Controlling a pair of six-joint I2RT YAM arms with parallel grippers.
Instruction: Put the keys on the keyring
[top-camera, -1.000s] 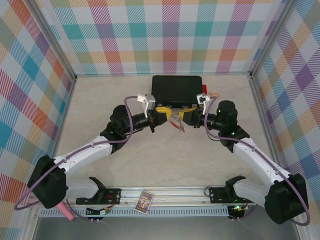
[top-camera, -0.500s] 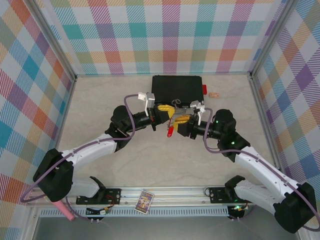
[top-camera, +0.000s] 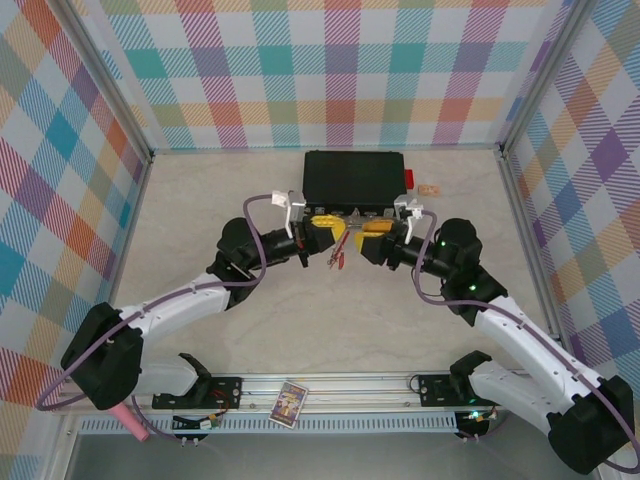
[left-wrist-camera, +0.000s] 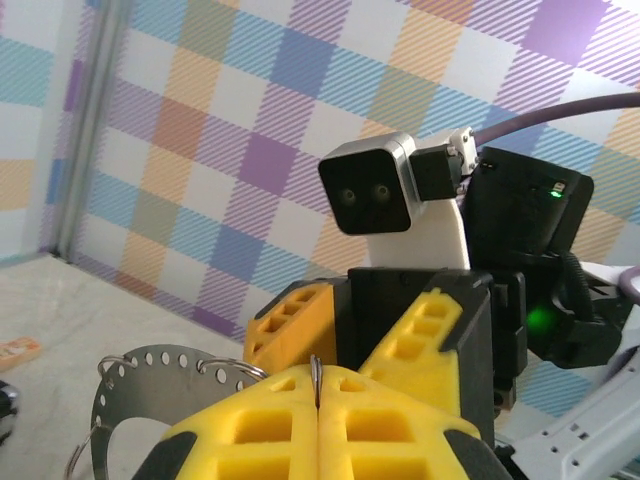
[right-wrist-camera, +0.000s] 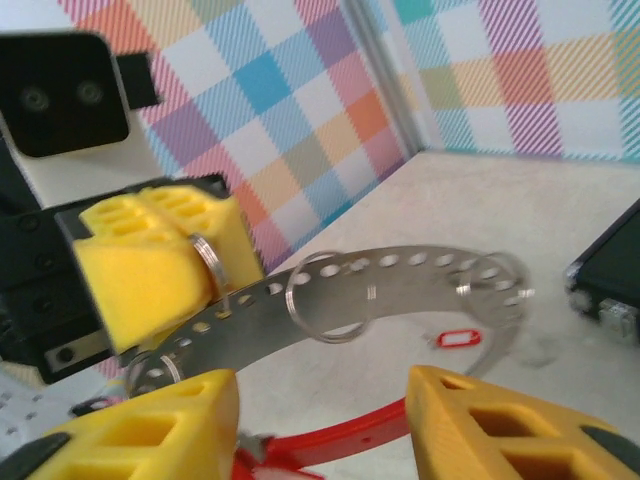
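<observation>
- Both arms meet over the middle of the bench (top-camera: 200, 210), towards its far edge and just in front of a black case (top-camera: 355, 177).
- The left gripper (top-camera: 333, 228) has its yellow fingers (left-wrist-camera: 250, 425) pressed flat together. A thin silver ring (right-wrist-camera: 205, 265) of the keyring is pinched in the seam.
- The keyring (right-wrist-camera: 400, 275) hangs in the air between the two claws. It is a curved silver band full of holes, with small rings threaded through it, and its red sleeve (right-wrist-camera: 330, 437) runs lower down.
- The right gripper (top-camera: 362, 235) faces the left one with its fingers (right-wrist-camera: 500, 420) spread wide and clamping nothing. The red sleeve is beyond the gap between them.
- One of the keys (right-wrist-camera: 459, 339), with a red tag, shows under the band's arc. I can't tell from here whether it dangles or lies on the bench.
</observation>
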